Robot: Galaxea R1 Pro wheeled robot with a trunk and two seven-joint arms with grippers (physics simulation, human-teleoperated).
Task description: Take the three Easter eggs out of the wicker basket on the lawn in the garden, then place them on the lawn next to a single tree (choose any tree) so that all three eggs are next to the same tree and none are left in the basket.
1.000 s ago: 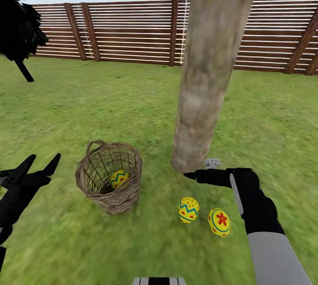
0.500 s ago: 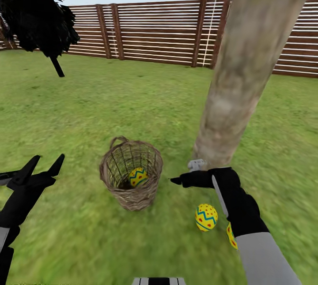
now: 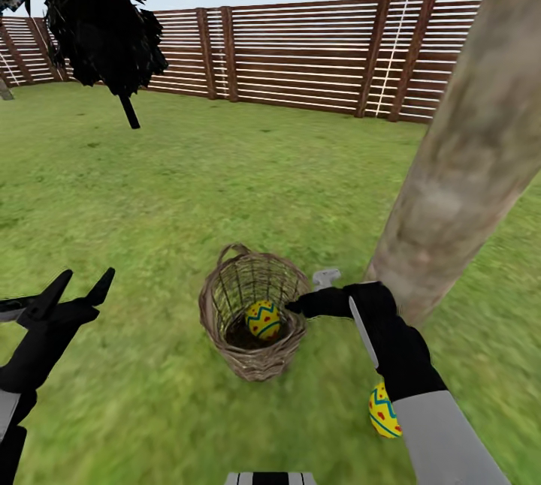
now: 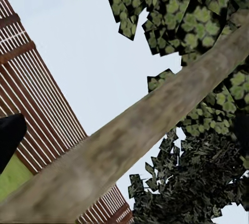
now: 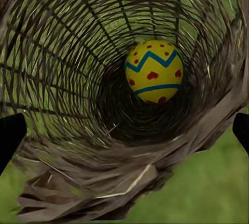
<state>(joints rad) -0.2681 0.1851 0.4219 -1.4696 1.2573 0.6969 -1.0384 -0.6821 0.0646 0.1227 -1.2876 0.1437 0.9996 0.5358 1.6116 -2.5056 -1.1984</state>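
camera: head view panned left, whole scene slid toward 3 o'clock
right gripper (image 3: pixel 299 308): was beside pale mottled tree trunk (image 3: pixel 458 177), now at brown woven wicker basket (image 3: pixel 255 357) rim, 3 o'clock side
red-flower egg: gone behind right arm

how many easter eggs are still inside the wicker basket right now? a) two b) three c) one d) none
c) one: a single Easter egg lies at the bottom of the wicker basket, seen through the rim in the right wrist view too, while another egg lies on the lawn beside the right arm.
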